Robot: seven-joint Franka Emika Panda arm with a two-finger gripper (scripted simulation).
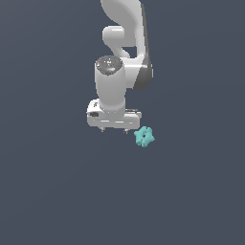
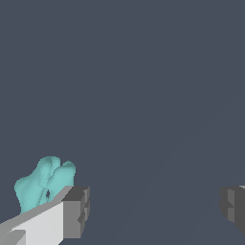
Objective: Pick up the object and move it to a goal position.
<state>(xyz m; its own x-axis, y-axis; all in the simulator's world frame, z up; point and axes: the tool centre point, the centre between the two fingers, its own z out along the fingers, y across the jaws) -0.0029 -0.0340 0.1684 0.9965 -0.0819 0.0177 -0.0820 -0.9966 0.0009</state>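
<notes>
While the arm (image 1: 122,52) is seen hanging down from the top of the exterior view, the gripper (image 1: 114,129) is pointed downward with its two fingertips set wide apart. In the wrist view the gripper (image 2: 153,208) is confirmed spread: one finger (image 2: 72,210) and the other finger (image 2: 234,206) are separated by a broad gap, and only the plain dark surface (image 2: 143,95) is seen in it. Nothing is pinched.

The teal star-shaped piece (image 1: 144,137) is found just beside the gripper, off toward the exterior view's right and a little lower in frame than the fingertips. It is outside the gap, not between the fingers. In the wrist view the piece (image 2: 43,184) is seen just beyond the outer side of one finger and is partly hidden by that finger. Contact between finger and piece cannot be judged. A small dark spot is visible on its face; lobes are visible around the edge.

Only the dark grey surface (image 1: 57,191) is seen around the piece. No obstacle is seen between the gripper and the piece. Whether the piece lies flat or tilted cannot be told for certain.
</notes>
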